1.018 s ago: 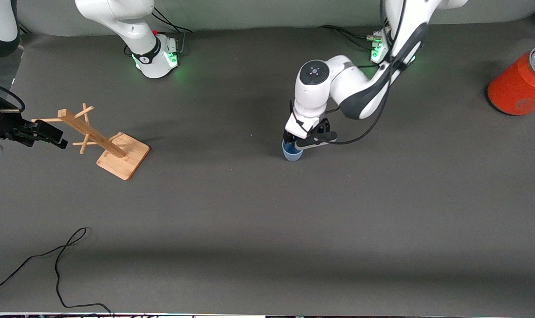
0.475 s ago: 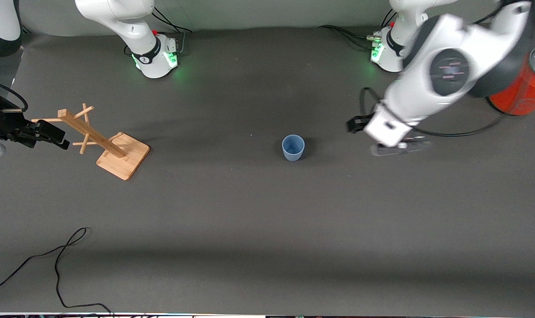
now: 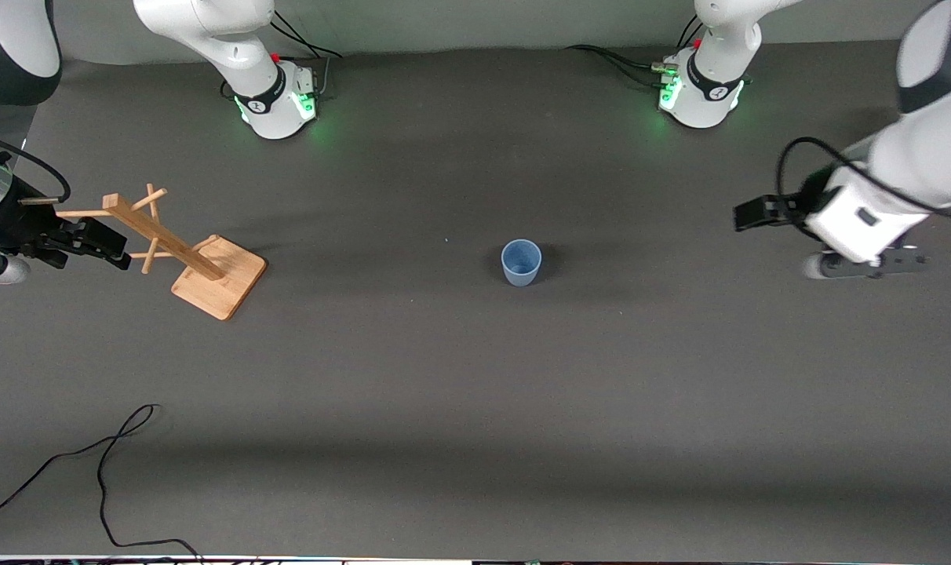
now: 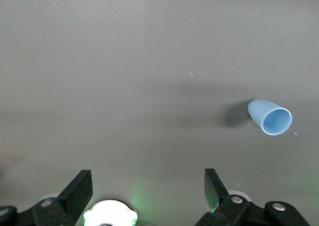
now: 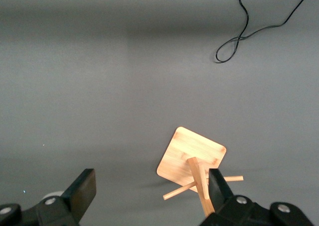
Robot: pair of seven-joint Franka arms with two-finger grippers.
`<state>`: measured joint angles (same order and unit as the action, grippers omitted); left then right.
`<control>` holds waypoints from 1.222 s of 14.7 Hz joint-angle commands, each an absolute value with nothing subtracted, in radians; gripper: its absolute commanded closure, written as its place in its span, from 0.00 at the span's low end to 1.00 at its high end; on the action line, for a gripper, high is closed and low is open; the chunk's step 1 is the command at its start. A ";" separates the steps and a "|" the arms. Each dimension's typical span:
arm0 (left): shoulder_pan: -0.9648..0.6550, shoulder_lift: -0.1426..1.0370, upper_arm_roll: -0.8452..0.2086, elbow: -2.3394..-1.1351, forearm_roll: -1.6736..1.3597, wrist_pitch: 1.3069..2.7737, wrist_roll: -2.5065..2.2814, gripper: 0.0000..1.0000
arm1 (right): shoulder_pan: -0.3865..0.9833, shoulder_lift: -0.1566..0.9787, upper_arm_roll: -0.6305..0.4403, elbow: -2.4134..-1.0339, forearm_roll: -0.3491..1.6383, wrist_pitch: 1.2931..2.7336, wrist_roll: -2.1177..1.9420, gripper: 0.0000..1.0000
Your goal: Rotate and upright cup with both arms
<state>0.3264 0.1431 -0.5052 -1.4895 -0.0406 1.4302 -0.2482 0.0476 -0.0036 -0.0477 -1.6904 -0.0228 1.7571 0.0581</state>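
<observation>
The small light blue cup (image 3: 521, 263) stands upright, mouth up, alone in the middle of the table. It also shows in the left wrist view (image 4: 270, 117). My left gripper (image 3: 748, 213) is open and empty, up over the table toward the left arm's end, well apart from the cup. Its fingers stand wide in the left wrist view (image 4: 147, 185). My right gripper (image 3: 103, 243) is open and empty, held over the right arm's end of the table beside the wooden rack. It shows open in its wrist view (image 5: 151, 185).
A wooden peg rack (image 3: 209, 271) on a square base stands toward the right arm's end, also in the right wrist view (image 5: 192, 159). A black cable (image 3: 107, 471) lies near the front edge. The two green-lit bases (image 3: 279, 102) stand along the back.
My left gripper let go of the cup and swung up and away toward the left arm's end. The cup stays upright where it was. The right arm barely moved.
</observation>
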 commanded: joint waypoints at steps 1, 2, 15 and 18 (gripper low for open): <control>0.082 0.080 -0.194 -1.496 -0.044 1.440 -0.119 0.00 | 0.043 0.035 -0.043 -1.632 -0.035 1.750 0.034 0.00; 0.040 0.072 -0.136 -1.499 -0.041 1.446 -0.089 0.00 | 0.043 0.038 -0.043 -1.628 -0.028 1.749 0.034 0.00; 0.017 0.029 -0.095 -1.575 0.018 1.529 -0.058 0.00 | 0.034 0.067 -0.049 -1.582 0.041 1.690 0.035 0.00; 0.017 0.029 -0.095 -1.575 0.018 1.528 -0.058 0.00 | 0.034 0.069 -0.051 -1.577 0.041 1.690 0.043 0.00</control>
<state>0.0334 0.0635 -0.1100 -1.5392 0.0050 1.5149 -0.0745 0.0423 0.0484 -0.0494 -1.6180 0.0181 1.7078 0.0580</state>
